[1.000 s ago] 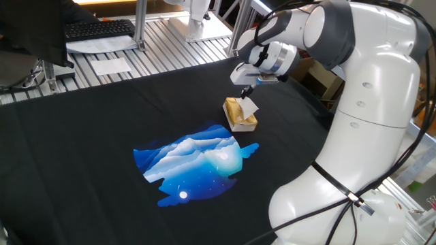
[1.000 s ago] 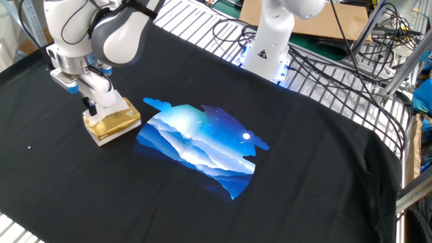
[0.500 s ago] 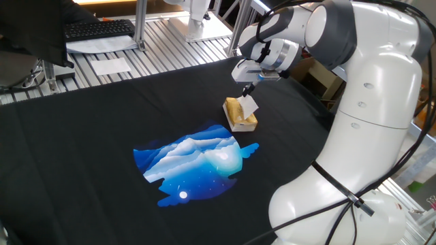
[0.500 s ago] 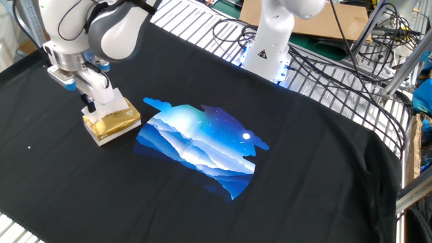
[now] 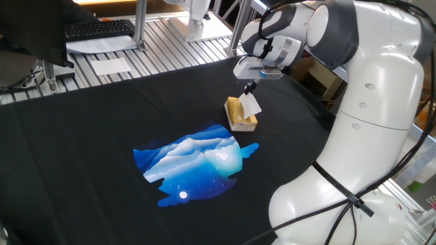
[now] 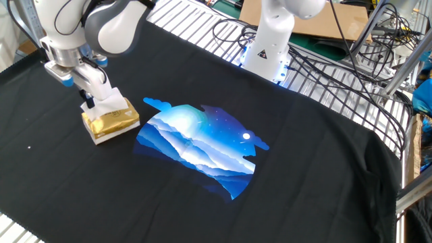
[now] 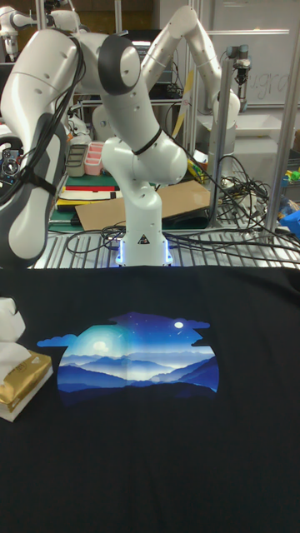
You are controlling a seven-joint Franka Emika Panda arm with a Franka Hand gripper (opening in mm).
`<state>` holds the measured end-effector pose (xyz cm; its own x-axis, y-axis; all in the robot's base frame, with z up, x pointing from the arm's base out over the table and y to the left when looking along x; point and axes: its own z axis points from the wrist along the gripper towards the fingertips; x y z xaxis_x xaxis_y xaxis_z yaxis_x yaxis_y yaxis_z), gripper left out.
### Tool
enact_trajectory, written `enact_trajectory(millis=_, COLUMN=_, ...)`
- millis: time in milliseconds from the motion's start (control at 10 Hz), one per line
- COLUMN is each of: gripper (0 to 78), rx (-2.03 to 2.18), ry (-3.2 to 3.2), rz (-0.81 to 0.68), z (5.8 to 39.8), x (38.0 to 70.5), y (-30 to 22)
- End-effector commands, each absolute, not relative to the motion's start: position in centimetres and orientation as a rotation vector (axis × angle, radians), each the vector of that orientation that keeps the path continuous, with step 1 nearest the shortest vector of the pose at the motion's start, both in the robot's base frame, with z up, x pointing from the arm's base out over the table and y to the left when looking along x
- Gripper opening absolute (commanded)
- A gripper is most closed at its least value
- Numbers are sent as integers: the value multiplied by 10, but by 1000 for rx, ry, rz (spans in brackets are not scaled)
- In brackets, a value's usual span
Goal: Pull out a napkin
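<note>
Our two-finger gripper (image 5: 249, 86) hangs just above the small yellow-tan cardboard box (image 5: 241, 116), its dark fingertips pinched narrow on the top edge of the thin white paper napkin (image 5: 251, 103). We see the napkin drawn up out of the box top as a crumpled peak, its lower part still inside the opening. In the other fixed view our gripper (image 6: 88, 100) shows the same grasp, the napkin (image 6: 106, 102) standing up from the box (image 6: 111, 122) just beside the fingers.

The box sits flat on the black cloth (image 5: 102, 122) that covers the table, near the upper edge of a blue-and-white printed mountain scene (image 5: 194, 163); box and print are close but we cannot tell whether they touch. In the tall fixed view the box (image 7: 23, 386) lies at the left border with the napkin (image 7: 10, 333) puffed above it, while our gripper itself is cut off by that border.

Behind the cloth we see a second white robot arm's base (image 6: 267, 47) on the slatted metal tabletop (image 6: 202, 17), with black cables (image 6: 337, 57) trailing beside it. A black keyboard (image 5: 99, 28) and a flat white paper sheet (image 5: 112, 65) lie beyond the far edge of the cloth.
</note>
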<state>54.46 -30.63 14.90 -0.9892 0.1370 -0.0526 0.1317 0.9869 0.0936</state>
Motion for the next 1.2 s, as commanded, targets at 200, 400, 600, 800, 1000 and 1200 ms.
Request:
enact_trajectory(millis=200, gripper=25, rx=215, ry=3086, rz=131, z=161, x=543, y=-311)
enact_trajectory(millis=400, gripper=25, rx=212, ry=3096, rz=135, z=164, x=543, y=-312)
enact_trajectory(millis=600, gripper=25, rx=211, ry=3105, rz=136, z=167, x=543, y=-311)
enact_trajectory(millis=800, gripper=25, rx=214, ry=3110, rz=128, z=174, x=542, y=-309)
enact_trajectory(millis=1000, gripper=25, rx=203, ry=3119, rz=120, z=182, x=541, y=-314)
enact_trajectory(millis=1200, gripper=25, rx=201, ry=3122, rz=101, z=187, x=541, y=-317)
